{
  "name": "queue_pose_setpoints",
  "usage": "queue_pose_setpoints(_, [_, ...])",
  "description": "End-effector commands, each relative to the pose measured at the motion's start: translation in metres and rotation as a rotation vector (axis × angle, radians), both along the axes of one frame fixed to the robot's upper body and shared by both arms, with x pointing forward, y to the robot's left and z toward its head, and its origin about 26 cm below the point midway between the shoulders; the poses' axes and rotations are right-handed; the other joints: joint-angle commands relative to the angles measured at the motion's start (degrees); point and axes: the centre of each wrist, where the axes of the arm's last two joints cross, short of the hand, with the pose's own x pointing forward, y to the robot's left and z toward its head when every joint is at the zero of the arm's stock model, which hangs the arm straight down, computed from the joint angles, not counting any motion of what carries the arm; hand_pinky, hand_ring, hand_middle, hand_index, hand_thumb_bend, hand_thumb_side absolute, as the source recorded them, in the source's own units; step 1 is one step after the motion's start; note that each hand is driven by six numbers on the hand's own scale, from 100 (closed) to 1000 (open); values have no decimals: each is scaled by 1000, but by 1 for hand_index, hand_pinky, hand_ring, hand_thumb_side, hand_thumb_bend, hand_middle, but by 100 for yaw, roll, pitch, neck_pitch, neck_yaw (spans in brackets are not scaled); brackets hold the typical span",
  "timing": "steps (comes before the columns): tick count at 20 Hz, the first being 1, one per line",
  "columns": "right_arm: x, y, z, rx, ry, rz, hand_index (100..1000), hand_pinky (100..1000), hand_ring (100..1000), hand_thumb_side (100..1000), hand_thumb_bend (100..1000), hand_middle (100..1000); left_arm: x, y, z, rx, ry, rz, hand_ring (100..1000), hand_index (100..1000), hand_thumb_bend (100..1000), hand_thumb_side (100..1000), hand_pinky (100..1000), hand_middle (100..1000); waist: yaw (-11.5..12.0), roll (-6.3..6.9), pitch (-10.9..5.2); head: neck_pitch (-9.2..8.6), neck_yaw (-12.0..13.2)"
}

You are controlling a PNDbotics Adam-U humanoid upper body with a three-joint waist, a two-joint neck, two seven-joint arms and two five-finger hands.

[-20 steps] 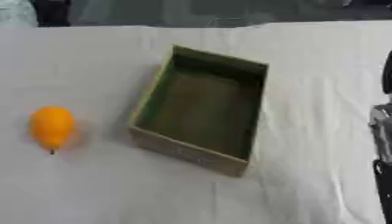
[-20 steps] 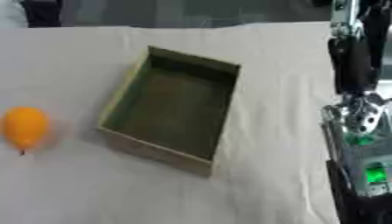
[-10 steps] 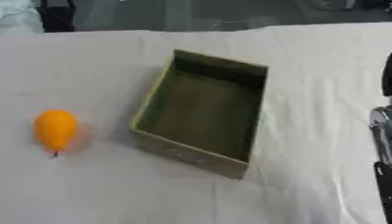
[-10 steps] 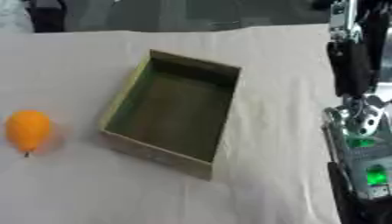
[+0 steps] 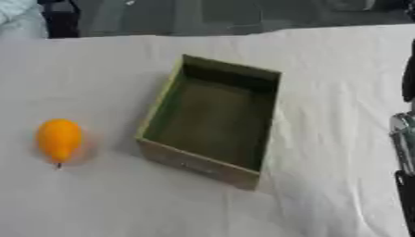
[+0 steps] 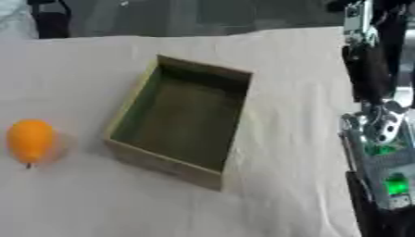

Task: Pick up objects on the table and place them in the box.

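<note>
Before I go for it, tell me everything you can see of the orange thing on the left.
The orange object is smooth, rounded and egg-like, a bright orange that looks like a fruit. It narrows to a small dark tip at its near end. It lies on the white cloth, left of the open box and clear of it. No hand touches it; only the cloth under it does.
</note>
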Motion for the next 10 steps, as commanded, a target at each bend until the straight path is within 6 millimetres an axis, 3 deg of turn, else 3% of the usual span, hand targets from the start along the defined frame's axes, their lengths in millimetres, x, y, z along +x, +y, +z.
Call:
queue_pose_setpoints(1, [-3, -1, 9, -26, -33, -5, 785, 546, 832, 678, 278, 575, 7, 11, 13, 140, 23, 11, 835, 983, 182, 591, 815, 786, 18, 10, -98, 39, 9])
queue_pose_setpoints(7, [-3, 1, 9, -30, -33, 4, 784, 546, 832, 679, 280, 574, 22, 24, 15, 240, 109, 11, 851, 1000, 413, 728, 827, 801, 3, 3, -110, 117, 112])
queue_pose_setpoints(10, [-3, 1, 9, -31, -30, 9, 784, 546, 832, 679, 281, 573, 30, 29, 20, 276, 158, 15, 854, 997, 453, 749, 828, 803, -3, -1, -112, 104, 135])
